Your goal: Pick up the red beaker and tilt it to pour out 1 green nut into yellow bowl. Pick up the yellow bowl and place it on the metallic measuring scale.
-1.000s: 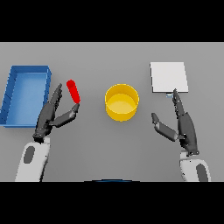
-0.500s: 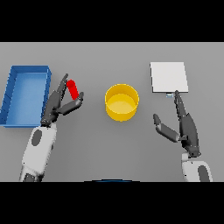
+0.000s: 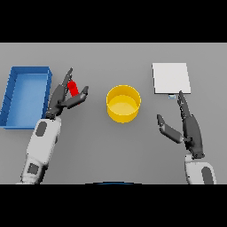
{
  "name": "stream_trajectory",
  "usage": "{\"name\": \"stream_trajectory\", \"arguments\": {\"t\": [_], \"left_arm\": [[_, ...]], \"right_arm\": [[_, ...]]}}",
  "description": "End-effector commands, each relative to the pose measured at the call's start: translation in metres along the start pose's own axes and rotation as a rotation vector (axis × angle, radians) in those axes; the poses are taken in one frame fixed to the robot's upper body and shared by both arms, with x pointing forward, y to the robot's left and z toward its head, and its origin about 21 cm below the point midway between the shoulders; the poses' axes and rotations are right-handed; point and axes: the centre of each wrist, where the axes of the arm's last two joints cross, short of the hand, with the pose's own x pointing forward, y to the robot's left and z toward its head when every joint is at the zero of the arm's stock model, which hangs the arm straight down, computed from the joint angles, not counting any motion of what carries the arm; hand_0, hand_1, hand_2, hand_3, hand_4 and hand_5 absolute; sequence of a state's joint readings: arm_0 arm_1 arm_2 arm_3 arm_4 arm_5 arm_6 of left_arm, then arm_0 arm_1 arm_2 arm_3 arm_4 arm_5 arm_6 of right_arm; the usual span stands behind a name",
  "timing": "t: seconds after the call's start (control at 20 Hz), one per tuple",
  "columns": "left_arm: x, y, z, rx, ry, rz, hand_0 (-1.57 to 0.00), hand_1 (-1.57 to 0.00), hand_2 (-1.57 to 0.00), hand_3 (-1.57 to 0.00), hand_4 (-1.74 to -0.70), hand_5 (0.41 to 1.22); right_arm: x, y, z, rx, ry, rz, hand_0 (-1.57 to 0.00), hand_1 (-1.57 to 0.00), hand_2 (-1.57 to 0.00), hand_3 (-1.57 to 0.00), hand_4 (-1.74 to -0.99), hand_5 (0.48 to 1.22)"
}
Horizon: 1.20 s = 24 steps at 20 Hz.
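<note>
Here the left hand (fingers straight) brackets the red beaker; right hand open.

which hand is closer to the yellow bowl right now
Left. The left hand sits just to the left of the yellow bowl, around the red beaker. The right hand is farther off, to the bowl's right and lower, below the metallic scale.
</note>
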<state>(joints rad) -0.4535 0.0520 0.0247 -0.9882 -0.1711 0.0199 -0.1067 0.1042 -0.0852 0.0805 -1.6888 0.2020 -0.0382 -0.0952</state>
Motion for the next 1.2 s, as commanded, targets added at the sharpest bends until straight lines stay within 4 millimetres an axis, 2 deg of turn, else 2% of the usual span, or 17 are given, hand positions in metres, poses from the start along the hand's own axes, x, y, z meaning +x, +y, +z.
{"name": "stream_trajectory", "arguments": {"t": [0.0, 0.15, 0.2, 0.25, 0.3, 0.35, 0.4, 0.5, 0.55, 0.65, 0.75, 0.9, 1.15], "left_arm": [[-0.003, -0.002, 0.0, -0.003, -0.013, 0.005, 0.0, 0.0, 0.0, 0.0, -1.32, 0.692], [-0.005, -0.004, -0.004, 0.001, -0.026, 0.033, 0.0, 0.0, 0.0, 0.0, -1.35, 0.704], [-0.006, -0.004, -0.006, 0.017, -0.025, 0.056, 0.0, -0.03, -0.07, -0.03, -1.38, 0.724], [-0.002, -0.007, -0.01, 0.031, -0.029, 0.073, -0.12, -0.15, -0.18, -0.12, -1.41, 0.75], [-0.001, -0.008, -0.013, 0.037, -0.016, 0.095, -0.29, -0.33, -0.36, -0.29, -1.45, 0.783], [-0.002, -0.008, -0.015, 0.055, 0.003, 0.092, -0.44, -0.48, -0.52, -0.55, -1.45, 0.871], [-0.002, -0.009, -0.015, 0.06, 0.007, 0.069, -0.66, -0.7, -0.73, -0.72, -1.5, 0.941], [-0.001, -0.013, -0.018, 0.051, -0.002, 0.041, -0.99, -1.01, -1.03, -0.93, -1.57, 1.042], [-0.001, -0.014, -0.02, 0.035, -0.018, 0.033, -1.11, -1.12, -1.14, -0.97, -1.6, 1.078], [0.0, -0.017, -0.017, 0.016, -0.018, 0.01, -1.27, -1.29, -1.3, -1.19, -1.54, 1.129], [0.001, -0.021, -0.017, 0.017, -0.014, 0.016, -1.38, -1.39, -1.4, -1.33, -1.51, 1.162], [0.008, -0.021, -0.019, 0.06, -0.041, 0.051, -1.47, -1.48, -1.48, -1.45, -1.62, 1.14], [0.029, -0.015, -0.021, 0.106, -0.12, 0.075, -1.54, -1.54, -1.54, -1.53, -1.7, 1.114]], "right_arm": [[0.003, 0.0, -0.001, 0.001, -0.003, 0.006, 0.0, 0.0, 0.0, 0.0, -1.264, 0.64], [0.003, 0.004, -0.002, 0.007, 0.002, 0.008, 0.0, 0.0, 0.0, 0.0, -1.261, 0.641], [0.004, 0.003, -0.003, 0.005, -0.002, 0.013, 0.0, 0.0, 0.0, 0.0, -1.259, 0.642], [0.003, 0.001, -0.003, -0.002, -0.001, 0.01, 0.0, 0.0, 0.0, 0.0, -1.26, 0.642], [0.002, 0.002, -0.001, 0.001, -0.004, 0.011, 0.0, 0.0, 0.0, 0.0, -1.258, 0.644], [0.001, 0.002, 0.0, -0.002, -0.004, 0.01, 0.0, 0.0, 0.0, 0.0, -1.257, 0.645], [0.002, 0.003, -0.002, 0.0, 0.007, 0.015, 0.0, 0.0, 0.0, 0.0, -1.255, 0.644], [0.001, 0.004, 0.002, 0.004, -0.005, 0.012, 0.0, 0.0, 0.0, 0.0, -1.254, 0.645], [0.003, 0.004, -0.001, 0.0, -0.003, 0.01, 0.0, 0.0, 0.0, 0.0, -1.252, 0.644], [0.002, 0.0, 0.001, -0.005, 0.0, 0.006, 0.0, 0.0, 0.0, 0.0, -1.254, 0.644], [0.003, 0.004, 0.0, -0.002, 0.006, 0.011, 0.0, 0.0, 0.0, 0.0, -1.257, 0.645], [0.002, 0.001, 0.004, -0.009, 0.002, -0.009, 0.0, 0.0, 0.0, 0.0, -1.26, 0.643], [0.001, 0.005, -0.002, -0.007, -0.005, 0.022, 0.0, 0.0, 0.0, 0.0, -1.259, 0.649]]}}
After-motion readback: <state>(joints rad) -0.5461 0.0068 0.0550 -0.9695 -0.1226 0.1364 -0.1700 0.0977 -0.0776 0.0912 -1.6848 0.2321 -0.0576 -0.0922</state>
